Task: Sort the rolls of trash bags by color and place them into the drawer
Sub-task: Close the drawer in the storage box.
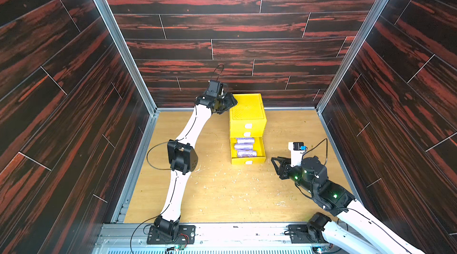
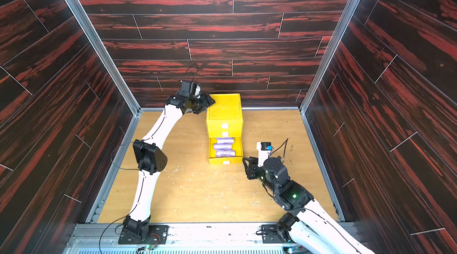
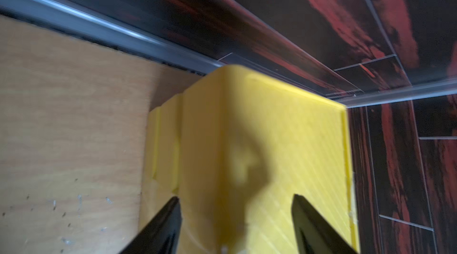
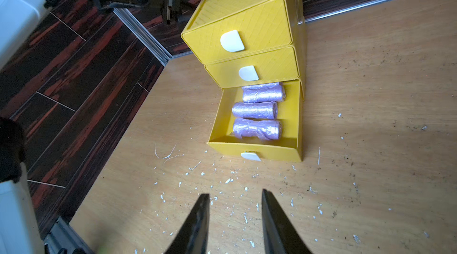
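Black fingers (image 4: 202,215) of the right gripper (image 4: 235,215) sit closest in the right wrist view; they are a little apart, with nothing between them; small white flecks (image 4: 227,180) lie scattered on the wooden table (image 4: 371,116) under them. Just past them stands the yellow drawer cabinet (image 4: 247,25), three drawers high; its top two drawers are pushed in; its bottom drawer (image 4: 272,152) is pulled out toward the gripper. Four lilac rolls of trash bags (image 4: 254,110) lie side by side in that open drawer; the back one is half hidden under the middle drawer; the front one looks crumpled. Each drawer front has a small white patch (image 4: 232,40). In a top view the right gripper (image 1: 275,160) is near the open drawer's front right corner, not touching it. The left gripper (image 1: 231,102) is up at the cabinet's top back left corner; in the left wrist view its fingers (image 3: 170,218) are wide apart with the cabinet's top edge between them; I cannot tell if they touch the yellow plastic.
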Available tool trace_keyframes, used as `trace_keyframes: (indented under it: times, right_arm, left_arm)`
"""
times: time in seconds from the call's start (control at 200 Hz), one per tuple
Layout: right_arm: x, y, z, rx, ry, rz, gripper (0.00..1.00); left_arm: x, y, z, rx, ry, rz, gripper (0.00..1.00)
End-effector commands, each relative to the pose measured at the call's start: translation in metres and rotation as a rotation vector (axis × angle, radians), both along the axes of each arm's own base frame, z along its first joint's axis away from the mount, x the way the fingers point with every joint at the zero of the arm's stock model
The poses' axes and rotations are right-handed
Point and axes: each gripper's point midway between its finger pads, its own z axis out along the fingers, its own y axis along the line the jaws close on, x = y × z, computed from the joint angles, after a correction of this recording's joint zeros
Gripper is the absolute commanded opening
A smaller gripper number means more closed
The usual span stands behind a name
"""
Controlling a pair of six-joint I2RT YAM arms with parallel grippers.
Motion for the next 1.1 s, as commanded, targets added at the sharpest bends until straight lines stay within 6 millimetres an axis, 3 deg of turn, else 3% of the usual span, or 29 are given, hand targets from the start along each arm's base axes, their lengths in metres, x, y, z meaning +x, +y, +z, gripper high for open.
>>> trace_keyframes:
  times: [0.0,0.075,0.15,0.225,0.476,0.731,0.902,1.092]
  right_arm:
    - [-0.005,0.006,-0.010,0.023,0.038,0.023,0.37]
    - [-0.009,0.008,-0.014,0.045,0.051,0.036,0.36]
    - [-0.013,0.011,-0.020,0.074,0.062,0.048,0.25]
    - [-0.017,0.014,-0.028,0.115,0.076,0.055,0.16]
    - [-0.029,0.021,-0.061,0.200,0.165,0.038,0.00]
    - [-0.042,0.040,-0.089,0.191,0.234,0.029,0.00]
    - [-0.050,0.054,-0.120,0.142,0.282,-0.056,0.00]
    - [-0.045,0.071,-0.142,0.176,0.326,-0.158,0.00]
  left_arm:
    - [0.000,-0.006,0.006,-0.026,-0.004,-0.026,0.64]
    - [-0.001,-0.007,-0.001,-0.015,0.009,-0.037,0.56]
    - [-0.004,-0.006,-0.008,-0.002,0.020,-0.041,0.50]
    - [-0.007,-0.005,-0.014,0.018,0.030,-0.049,0.50]
    - [-0.021,0.003,-0.037,0.104,0.104,-0.084,0.45]
    - [-0.033,0.008,-0.049,0.115,0.162,-0.075,0.39]
    - [-0.039,-0.003,-0.051,0.055,0.189,-0.068,0.35]
    - [-0.047,-0.016,-0.058,0.030,0.225,-0.083,0.35]
